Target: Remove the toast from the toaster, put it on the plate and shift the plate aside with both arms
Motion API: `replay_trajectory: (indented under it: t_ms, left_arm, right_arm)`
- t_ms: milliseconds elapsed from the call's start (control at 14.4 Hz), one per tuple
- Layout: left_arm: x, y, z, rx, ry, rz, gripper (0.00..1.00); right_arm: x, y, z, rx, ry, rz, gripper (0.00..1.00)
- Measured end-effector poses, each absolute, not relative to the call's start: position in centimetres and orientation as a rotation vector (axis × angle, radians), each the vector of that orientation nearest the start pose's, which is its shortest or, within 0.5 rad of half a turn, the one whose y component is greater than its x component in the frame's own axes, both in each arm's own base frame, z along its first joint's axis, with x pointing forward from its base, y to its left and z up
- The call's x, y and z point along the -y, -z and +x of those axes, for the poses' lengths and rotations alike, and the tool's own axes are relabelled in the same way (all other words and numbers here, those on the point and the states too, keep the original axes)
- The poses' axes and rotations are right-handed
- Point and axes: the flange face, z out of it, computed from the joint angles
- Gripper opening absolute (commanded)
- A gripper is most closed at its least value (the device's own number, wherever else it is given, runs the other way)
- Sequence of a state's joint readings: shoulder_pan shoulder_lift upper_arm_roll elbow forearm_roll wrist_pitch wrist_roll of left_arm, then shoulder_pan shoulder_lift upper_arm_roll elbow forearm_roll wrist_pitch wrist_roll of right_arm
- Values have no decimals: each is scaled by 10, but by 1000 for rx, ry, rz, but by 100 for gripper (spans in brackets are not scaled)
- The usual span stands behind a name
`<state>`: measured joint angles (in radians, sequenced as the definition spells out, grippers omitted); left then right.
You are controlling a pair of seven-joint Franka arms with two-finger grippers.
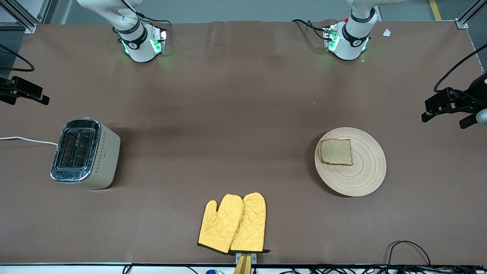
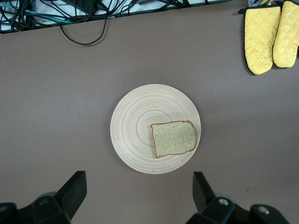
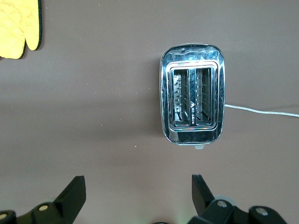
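One slice of toast point(image 1: 335, 152) lies on the plate point(image 1: 361, 171), toward the left arm's end of the table; the left gripper point(image 2: 138, 193) hangs above it, fingers spread, holding nothing; the right gripper point(image 3: 138, 196) – also spread and empty – is over the toaster point(image 1: 84, 153); yellow oven mitts point(image 1: 233, 223) lie nearest the front camera.

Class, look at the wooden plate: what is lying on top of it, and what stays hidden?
One toast lies flat on the plate, off-centre, near its rim. The rest of the plate is bare. The patch of plate under the toast is covered.
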<state>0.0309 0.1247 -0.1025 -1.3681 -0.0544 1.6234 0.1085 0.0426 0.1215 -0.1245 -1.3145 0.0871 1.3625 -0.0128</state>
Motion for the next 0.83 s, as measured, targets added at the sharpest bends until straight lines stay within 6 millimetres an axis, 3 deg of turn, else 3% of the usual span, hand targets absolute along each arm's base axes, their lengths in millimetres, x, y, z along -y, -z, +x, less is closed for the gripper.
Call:
replay_trajectory:
  t_ms: [139, 347, 832]
  left_arm:
    - [48, -641, 575, -288, 227, -3176, 100]
    - [52, -640, 553, -319, 229, -3108, 100]
    - [53, -646, 551, -333, 262, -3086, 100]
  right_arm:
    - [31, -658, 569, -84, -106, -3065, 100]
    - [32, -658, 569, -85, -106, -3065, 100]
    - [34, -658, 568, -91, -106, -3066, 100]
